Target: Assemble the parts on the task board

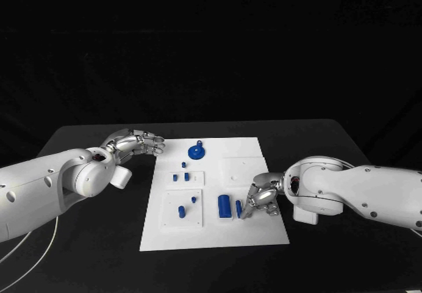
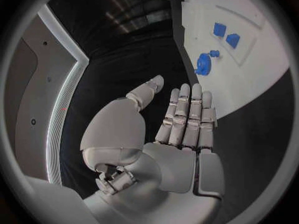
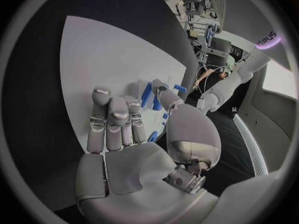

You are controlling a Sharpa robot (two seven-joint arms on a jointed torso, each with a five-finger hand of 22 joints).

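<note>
Right hand [image 1: 262,198] pinches a slim blue part [image 1: 238,209] over the task board [image 1: 246,235]; left hand [image 1: 139,144] hangs empty, fingers spread, beside it.

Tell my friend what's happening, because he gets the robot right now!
Left hand: open, holding nothing, over the black table beside the task board's far left corner.
Right hand: over the board's right side, fingers at a slim blue part; whether it grips it can't be told.
Parts: round blue piece at the board's far end, small pegs mid-left, a thick cylinder by the right hand.
Done: hard to judge. Left: most parts seem loose.
</note>
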